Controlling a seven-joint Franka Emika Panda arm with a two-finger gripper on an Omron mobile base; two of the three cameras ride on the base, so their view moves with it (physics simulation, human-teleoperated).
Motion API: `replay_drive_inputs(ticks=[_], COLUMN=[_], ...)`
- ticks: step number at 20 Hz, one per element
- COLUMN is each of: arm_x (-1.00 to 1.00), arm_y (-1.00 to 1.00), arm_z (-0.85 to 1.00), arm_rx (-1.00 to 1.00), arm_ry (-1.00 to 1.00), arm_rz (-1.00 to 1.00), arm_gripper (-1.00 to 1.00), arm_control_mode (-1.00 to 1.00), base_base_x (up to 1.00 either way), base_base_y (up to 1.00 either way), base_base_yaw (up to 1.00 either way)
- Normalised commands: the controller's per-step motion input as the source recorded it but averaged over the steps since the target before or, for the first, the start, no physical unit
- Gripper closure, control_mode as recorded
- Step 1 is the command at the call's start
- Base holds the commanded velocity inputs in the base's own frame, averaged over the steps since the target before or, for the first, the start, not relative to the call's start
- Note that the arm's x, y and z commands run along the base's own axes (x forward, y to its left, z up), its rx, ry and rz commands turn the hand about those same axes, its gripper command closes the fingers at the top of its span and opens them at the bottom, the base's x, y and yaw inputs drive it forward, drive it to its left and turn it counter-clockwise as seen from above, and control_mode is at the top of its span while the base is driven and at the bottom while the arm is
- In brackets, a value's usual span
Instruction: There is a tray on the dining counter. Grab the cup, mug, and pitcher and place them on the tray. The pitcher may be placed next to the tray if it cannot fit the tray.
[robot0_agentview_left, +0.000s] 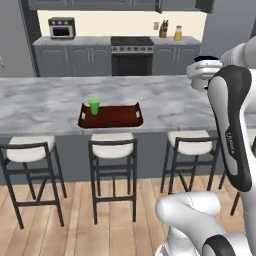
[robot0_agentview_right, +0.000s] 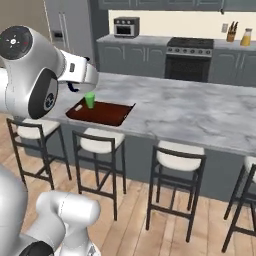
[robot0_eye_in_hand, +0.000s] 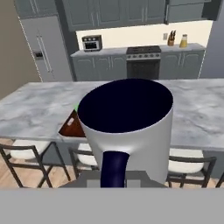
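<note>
Four black metal-framed bar stools with round white cushions (robot0_agentview_left: 112, 141), on light wooden plank flooring (robot0_agentview_left: 75, 220). Grey lower cabinets (robot0_agentview_left: 75, 60) with marble top along the back wall. Black oven range (robot0_agentview_left: 131, 54). Small silver microwave (robot0_agentview_left: 62, 28). Wooden knife block (robot0_agentview_left: 163, 30). Grey double-door refrigerator (robot0_eye_in_hand: 41, 50).

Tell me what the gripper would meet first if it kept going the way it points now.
Holding the mug, the gripper points across the dining counter toward the back cabinets. Probably nothing soon: it seems to ride above the tray and cup, though the mug hides much and depth is unclear.
</note>
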Motion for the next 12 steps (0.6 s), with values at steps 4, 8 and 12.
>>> replay_drive_inputs(ticks=[4, 8, 12], arm_x=[0.00, 0.00, 0.00], arm_y=[0.00, 0.00, 0.00], arm_z=[0.00, 0.00, 0.00], arm_rx=[0.00, 0.00, 0.00], arm_ry=[0.00, 0.00, 0.00], arm_rz=[0.00, 0.00, 0.00], arm_gripper=[1.00, 1.00, 1.00], arm_control_mode=[1.00, 1.00, 1.00], base_base_x=[0.77, 0.74, 0.67], base_base_y=[1.00, 0.99, 0.71], base_base_yaw=[-0.43, -0.42, -0.29])
